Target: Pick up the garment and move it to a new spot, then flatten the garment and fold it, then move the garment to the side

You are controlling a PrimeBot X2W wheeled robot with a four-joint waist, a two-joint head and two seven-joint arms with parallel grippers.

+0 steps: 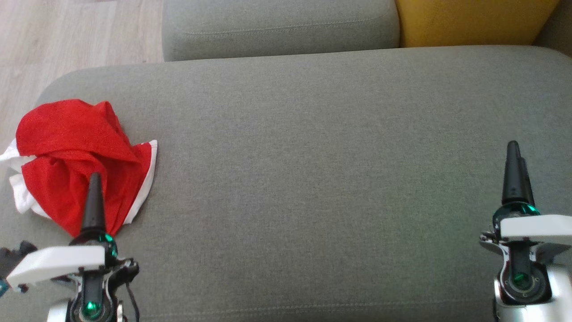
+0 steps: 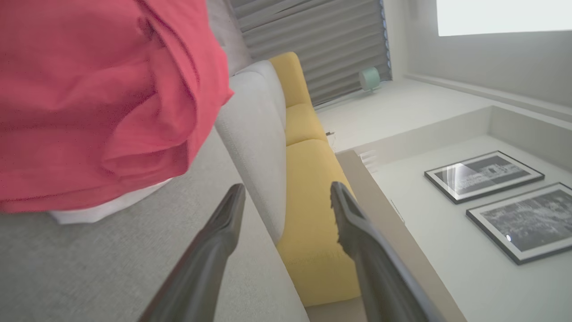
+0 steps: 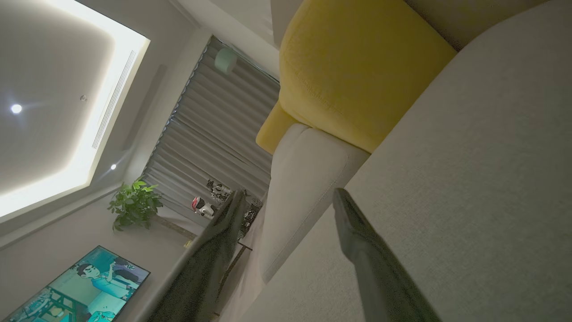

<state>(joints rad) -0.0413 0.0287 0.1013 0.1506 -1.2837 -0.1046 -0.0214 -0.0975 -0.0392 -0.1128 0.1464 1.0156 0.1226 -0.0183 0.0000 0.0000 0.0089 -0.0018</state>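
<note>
A broad grey sofa seat [image 1: 313,147] stretches across the head view, backed by a grey cushion [image 1: 277,27] and a yellow cushion [image 1: 469,20], with pale wood floor [image 1: 67,40] beyond its left end. At that left end of the seat lies the garment [image 1: 76,152], a crumpled red heap that is neither flattened nor folded. Its fabric is bunched into deep, soft folds, the upper part domed over the rest. A white band runs down the edge facing the middle of the sofa, and more white cloth spills out on the outer side towards the seat's rim. From the left wrist, the red folds hang thick and rounded above a sliver of white resting on the grey upholstery. The left tool [image 2: 288,190] hovers at the garment's near edge, its two dark fingers standing wide apart with nothing between them. The right tool [image 3: 289,193], well away at the opposite end of the seat, is likewise spread wide and holds nothing, over bare grey fabric.
</note>
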